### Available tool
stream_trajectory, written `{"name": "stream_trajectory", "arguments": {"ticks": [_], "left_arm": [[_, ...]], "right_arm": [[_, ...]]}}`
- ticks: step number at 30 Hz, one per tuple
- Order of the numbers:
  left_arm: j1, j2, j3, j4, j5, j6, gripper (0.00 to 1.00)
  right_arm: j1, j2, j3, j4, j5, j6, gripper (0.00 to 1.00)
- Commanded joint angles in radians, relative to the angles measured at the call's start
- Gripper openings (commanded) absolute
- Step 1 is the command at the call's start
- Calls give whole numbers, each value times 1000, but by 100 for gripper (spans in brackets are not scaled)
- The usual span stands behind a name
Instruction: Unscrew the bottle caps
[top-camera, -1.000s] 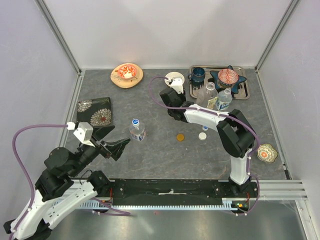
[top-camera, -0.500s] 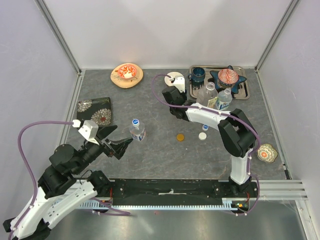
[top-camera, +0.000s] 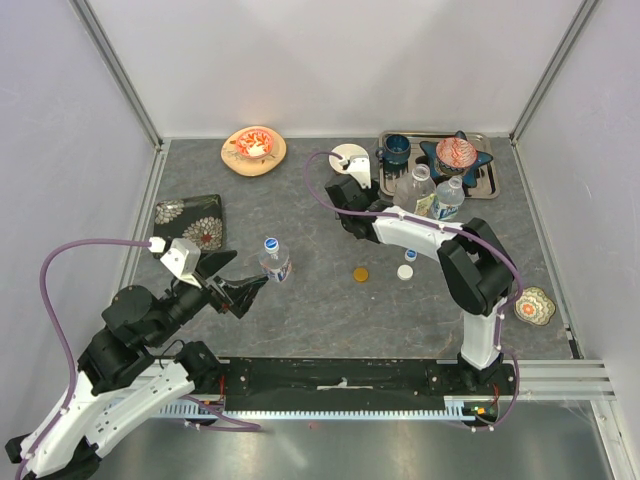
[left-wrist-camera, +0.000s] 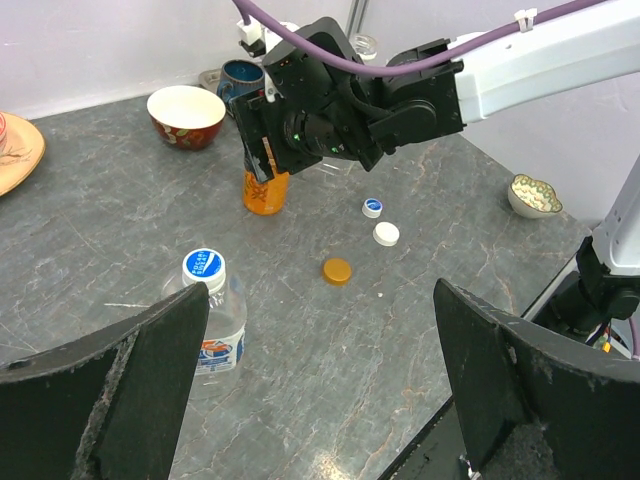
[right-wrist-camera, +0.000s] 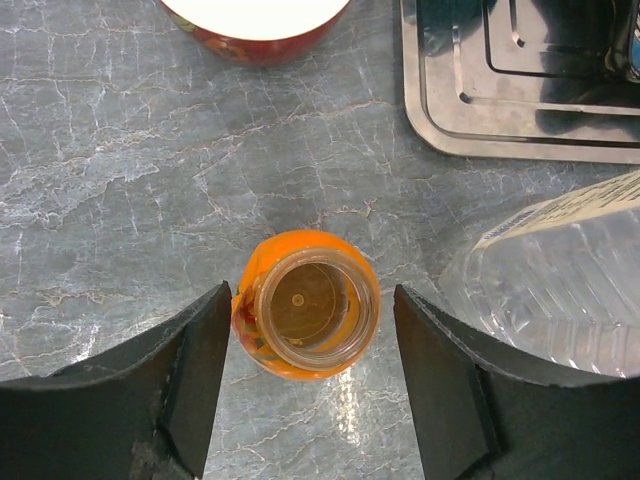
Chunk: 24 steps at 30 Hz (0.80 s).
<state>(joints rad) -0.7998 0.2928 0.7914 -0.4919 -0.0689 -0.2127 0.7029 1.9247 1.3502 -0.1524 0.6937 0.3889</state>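
Observation:
A short clear bottle (top-camera: 273, 260) with a blue label and a blue cap stands upright mid-table; in the left wrist view (left-wrist-camera: 210, 312) it is just ahead of my left finger. My left gripper (top-camera: 252, 268) is open and empty, close behind it. My right gripper (top-camera: 350, 205) is open and straddles the uncapped orange bottle (right-wrist-camera: 305, 303), with gaps on both sides. It hides that bottle from above; the bottle also shows in the left wrist view (left-wrist-camera: 266, 190). A taller clear bottle (top-camera: 415, 190) and another short clear bottle (top-camera: 449, 198) stand by the tray, both uncapped.
An orange cap (top-camera: 360, 273), a white cap (top-camera: 405, 271) and a blue cap (top-camera: 410, 256) lie loose. A metal tray (top-camera: 487, 182) with dishes is at the back right. A bowl (top-camera: 349, 157), an orange plate (top-camera: 254, 150), a dark floral plate (top-camera: 188, 220) and a small bowl (top-camera: 534, 306) stand around.
My left gripper has moved forward and right, closer to the blue-capped bottle. My right gripper has shifted slightly to the right, still over the orange bottle.

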Motion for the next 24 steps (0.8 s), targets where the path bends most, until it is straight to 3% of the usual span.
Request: {"name": "stream_trajectory", "arguments": {"ticks": [1, 7, 13, 15, 16, 19, 22, 24], "left_arm": [[2, 11, 3, 33, 11, -27, 99], [2, 9, 6, 30, 14, -27, 100], [2, -9, 5, 10, -31, -28, 99], [2, -27, 3, -7, -93, -34, 100], [2, -37, 2, -17, -129, -48, 99], [2, -76, 3, -77, -317, -94, 99], [2, -116, 8, -146, -536, -140, 99], [2, -129, 14, -181, -578, -160, 99]], "right_arm": [[-3, -66, 13, -7, -8, 5, 73], [1, -105, 33, -29, -36, 1, 78], [52, -289, 75, -61, -107, -8, 79], [87, -363, 63, -50, -199, -47, 79], [98, -381, 55, -39, -327, -61, 79], [171, -429, 35, -47, -517, -116, 77], [269, -431, 38, -71, -542, -131, 75], [321, -428, 32, -64, -539, -130, 76]]}}
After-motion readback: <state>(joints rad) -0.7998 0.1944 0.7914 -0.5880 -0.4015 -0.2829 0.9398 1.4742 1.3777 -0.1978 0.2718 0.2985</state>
